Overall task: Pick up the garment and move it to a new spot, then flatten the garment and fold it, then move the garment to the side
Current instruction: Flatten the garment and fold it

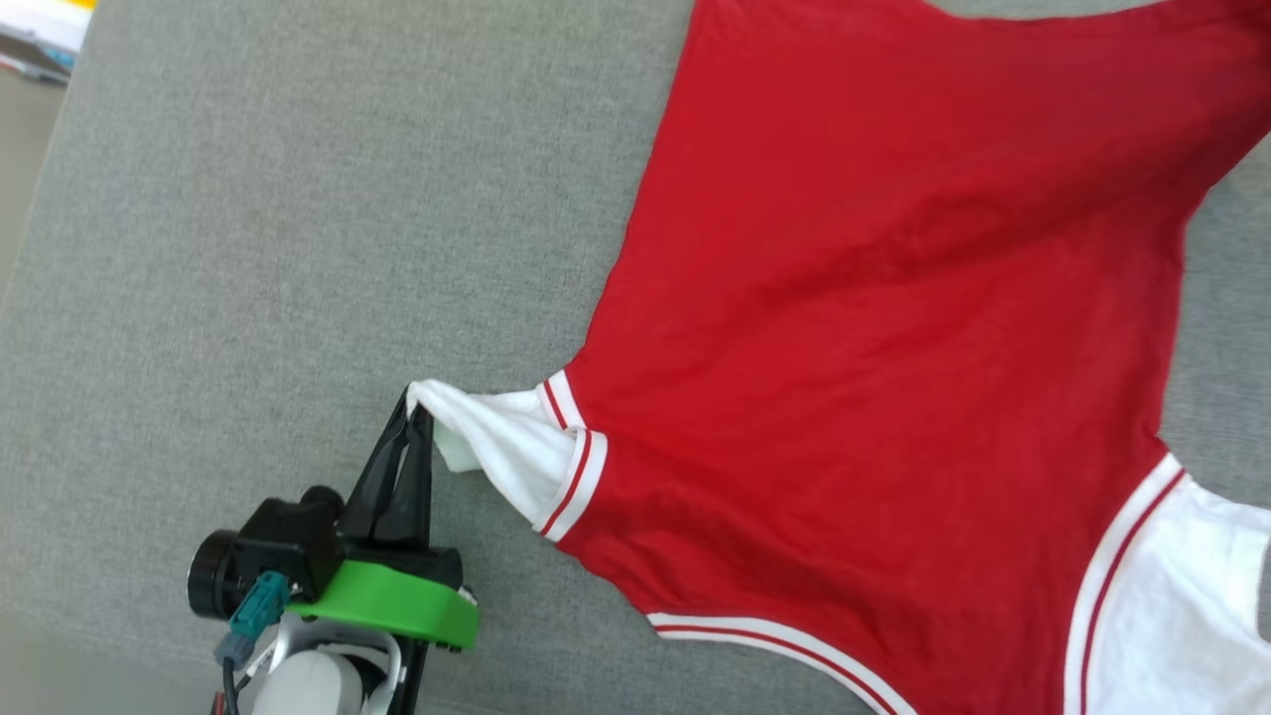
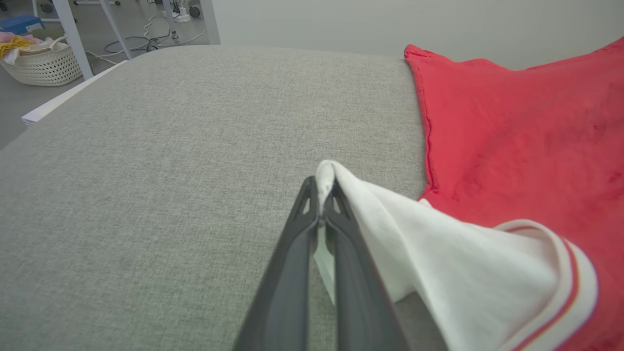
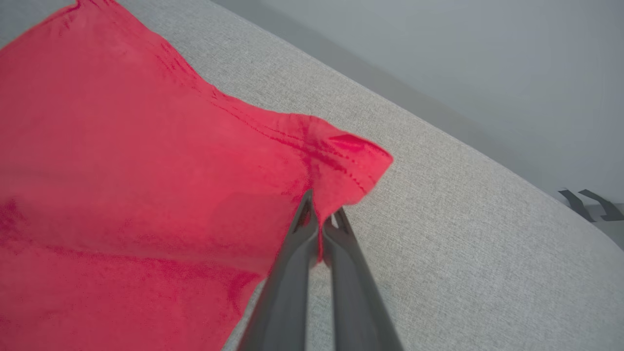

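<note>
While the bench (image 1: 298, 248) is covered on its right by the garment (image 1: 874, 298), lying spread, even outward tension should be applied: the sleeve (image 1: 506, 447) is pinched by the closed left tool (image 1: 417, 415), a red corner (image 3: 351, 161) by the closed right tool (image 3: 321, 228).

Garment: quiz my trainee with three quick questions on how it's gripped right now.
1. True or false: the left gripper is shut on the garment at its white sleeve.
2. What does the right gripper pinch? A) a red corner of the body B) the striped collar C) nothing
3. Fill in: the garment lies spread on a ___ cloth surface.
Key: 1 true; 2 A; 3 grey.
</note>
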